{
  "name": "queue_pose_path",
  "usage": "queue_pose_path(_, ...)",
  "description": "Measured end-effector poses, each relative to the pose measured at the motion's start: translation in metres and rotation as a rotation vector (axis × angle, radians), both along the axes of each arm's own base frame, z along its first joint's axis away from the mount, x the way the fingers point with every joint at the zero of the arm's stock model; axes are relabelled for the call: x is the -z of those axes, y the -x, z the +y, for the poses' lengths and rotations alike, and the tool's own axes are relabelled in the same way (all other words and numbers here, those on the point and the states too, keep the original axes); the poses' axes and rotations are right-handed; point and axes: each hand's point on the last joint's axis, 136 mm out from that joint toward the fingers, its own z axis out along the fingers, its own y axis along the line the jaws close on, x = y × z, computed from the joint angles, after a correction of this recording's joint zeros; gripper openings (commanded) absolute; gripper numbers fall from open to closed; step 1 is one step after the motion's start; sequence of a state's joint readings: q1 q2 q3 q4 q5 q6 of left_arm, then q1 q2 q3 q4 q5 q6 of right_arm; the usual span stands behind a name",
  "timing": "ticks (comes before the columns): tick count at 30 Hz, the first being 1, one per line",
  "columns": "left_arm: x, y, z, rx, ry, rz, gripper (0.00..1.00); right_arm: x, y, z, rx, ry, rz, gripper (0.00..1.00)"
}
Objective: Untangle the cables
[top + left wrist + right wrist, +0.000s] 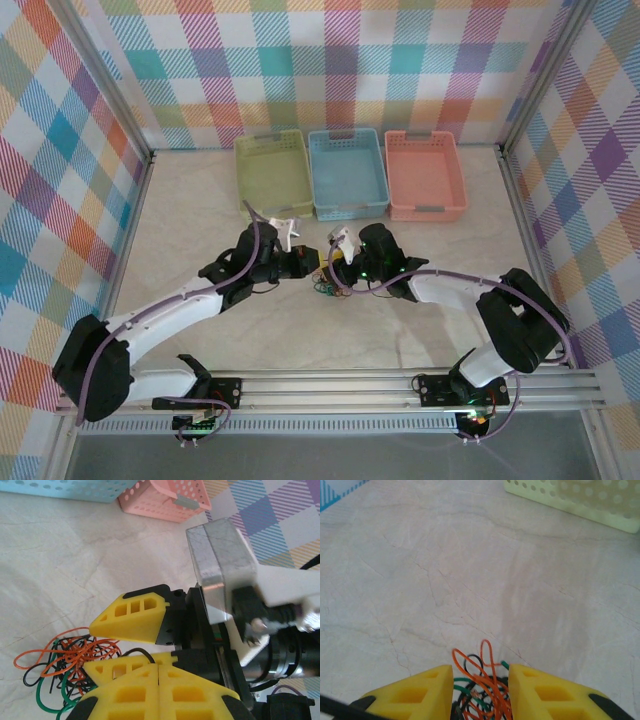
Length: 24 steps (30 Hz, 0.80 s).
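The cables (325, 288) lie as a small tangle of orange, green and black wire in the right gripper's fingers, above the table. My left gripper (305, 262) is shut, its yellow fingers (158, 666) pressed together, and a black cable arcs into the seam between them. The tangle (67, 657) spreads to the left of these fingers. My right gripper (335, 268) faces the left one; its fingers (132, 617) stand apart. In the right wrist view the right gripper (481, 672) holds the tangle (490, 688), with orange loops poking out between the fingers.
Three empty baskets stand in a row at the back: green (273, 172), blue (346, 172) and pink (425, 175). Aluminium frame posts and checkered walls close in both sides. Bare marble tabletop (470, 555) stretches ahead of the right gripper.
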State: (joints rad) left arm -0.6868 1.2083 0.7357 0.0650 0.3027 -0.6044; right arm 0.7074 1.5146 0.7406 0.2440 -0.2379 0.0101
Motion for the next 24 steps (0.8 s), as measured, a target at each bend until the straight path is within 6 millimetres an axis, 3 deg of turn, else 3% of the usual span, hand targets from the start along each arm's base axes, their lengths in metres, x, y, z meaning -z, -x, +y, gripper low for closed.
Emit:
queue_pose_path(3,-0.009,0.006,0.010,-0.020,0.013,-0.041,0.00,0.002,-0.006,-0.001,0.023,0.023,0.002,0.37)
queue_pose_path(13,-0.075,0.029,0.044,-0.076,0.137,-0.280,0.00,0.011,-0.027,-0.009,0.121,0.114,-0.007,0.33)
queue_pose_path(19,-0.082,0.032,0.050,-0.093,0.151,-0.311,0.00,0.018,-0.031,-0.016,0.156,0.156,0.000,0.40)
queue_pose_path(24,-0.069,0.025,0.045,-0.090,0.126,-0.282,0.00,0.012,-0.019,-0.014,0.111,0.101,-0.013,0.51)
